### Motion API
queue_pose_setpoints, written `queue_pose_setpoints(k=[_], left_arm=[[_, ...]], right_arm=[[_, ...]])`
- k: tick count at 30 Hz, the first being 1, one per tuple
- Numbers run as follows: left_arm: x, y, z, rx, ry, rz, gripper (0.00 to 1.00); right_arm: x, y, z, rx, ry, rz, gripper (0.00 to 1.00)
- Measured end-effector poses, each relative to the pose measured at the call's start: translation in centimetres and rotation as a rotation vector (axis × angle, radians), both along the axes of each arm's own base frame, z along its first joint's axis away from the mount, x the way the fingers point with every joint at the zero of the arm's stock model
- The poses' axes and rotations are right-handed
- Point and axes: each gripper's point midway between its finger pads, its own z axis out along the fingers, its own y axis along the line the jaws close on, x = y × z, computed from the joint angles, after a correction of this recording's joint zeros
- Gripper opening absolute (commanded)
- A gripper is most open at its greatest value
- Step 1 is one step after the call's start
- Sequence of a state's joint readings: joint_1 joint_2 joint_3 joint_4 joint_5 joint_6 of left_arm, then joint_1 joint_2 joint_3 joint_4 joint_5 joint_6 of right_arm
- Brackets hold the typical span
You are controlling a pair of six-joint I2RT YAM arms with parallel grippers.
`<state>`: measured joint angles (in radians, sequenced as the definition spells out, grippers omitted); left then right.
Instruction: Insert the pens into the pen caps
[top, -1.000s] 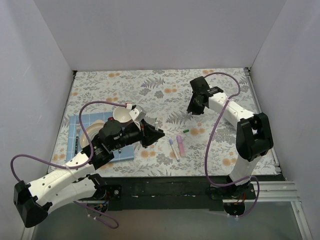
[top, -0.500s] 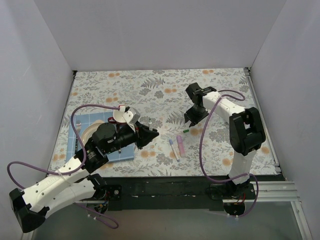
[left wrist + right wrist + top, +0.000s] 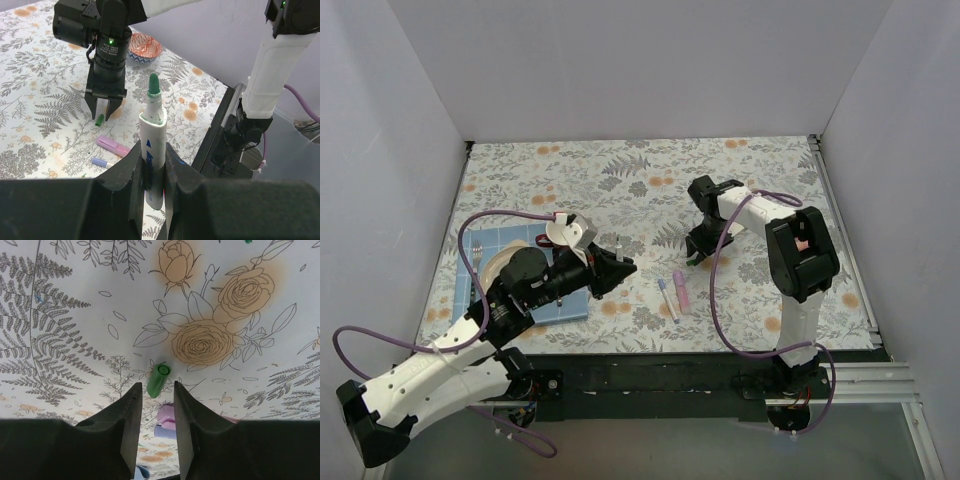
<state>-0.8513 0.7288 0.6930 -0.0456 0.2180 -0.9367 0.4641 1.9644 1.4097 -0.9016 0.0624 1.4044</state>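
My left gripper (image 3: 619, 264) is shut on a white pen (image 3: 152, 131) with a bare green tip, held upright above the cloth; it also shows in the left wrist view (image 3: 154, 165). My right gripper (image 3: 697, 251) is open and points down, its jaws either side of a small green pen cap (image 3: 158, 379) lying on the cloth, without touching it. The cap also shows in the top view (image 3: 692, 262) and the left wrist view (image 3: 100, 119). A thicker pink pen (image 3: 681, 291) and a slim white pen with a purple end (image 3: 667, 298) lie side by side near the front.
A blue mat (image 3: 569, 304) at the left carries a plate and a silver fork (image 3: 477, 262). A small bowl (image 3: 563, 230) stands behind my left wrist. White walls close three sides; the black front edge (image 3: 670, 372) is near.
My right gripper has come forward and down from the back of the cloth to the green cap. My left gripper has drawn slightly left, still holding the pen.
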Motion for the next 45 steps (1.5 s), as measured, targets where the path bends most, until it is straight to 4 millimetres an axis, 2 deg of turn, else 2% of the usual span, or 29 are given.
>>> queue_pose_setpoints(k=[6,18,22,25,36,40,45], left_arm=[[-0.2,0.2,0.5,-0.011,-0.015,0.0,0.0],[-0.2,0.3,0.5,-0.01,-0.022,0.001,0.0],[-0.1,0.3,0.5,-0.008,-0.026,0.003,0.0],[0.0,0.5,0.4,-0.007,-0.026,0.016,0.0],[0.4,0.4,-0.3,-0.007,0.014,0.039,0.0],[0.6,-0.9,-2.4,0.011,0.103,0.015,0.0],[0.9,-2.6,-7.5,0.081,0.268,-0.011,0.0]], right_arm=[[-0.9,-0.5,-1.3,-0.021,0.043,-0.021,0.36],[-1.3,-0.6,-1.5,-0.017,0.041,-0.047,0.29],[-1.6,-0.8,-1.5,-0.012,0.009,-0.04,0.2],[-1.8,-0.9,-1.7,-0.009,-0.002,-0.023,0.01],[-1.9,-1.1,-1.4,0.003,-0.123,0.111,0.01],[-1.8,-1.2,-1.3,0.0,-0.209,0.278,0.01],[-2.2,-2.0,-1.1,-0.017,-0.301,0.436,0.01]])
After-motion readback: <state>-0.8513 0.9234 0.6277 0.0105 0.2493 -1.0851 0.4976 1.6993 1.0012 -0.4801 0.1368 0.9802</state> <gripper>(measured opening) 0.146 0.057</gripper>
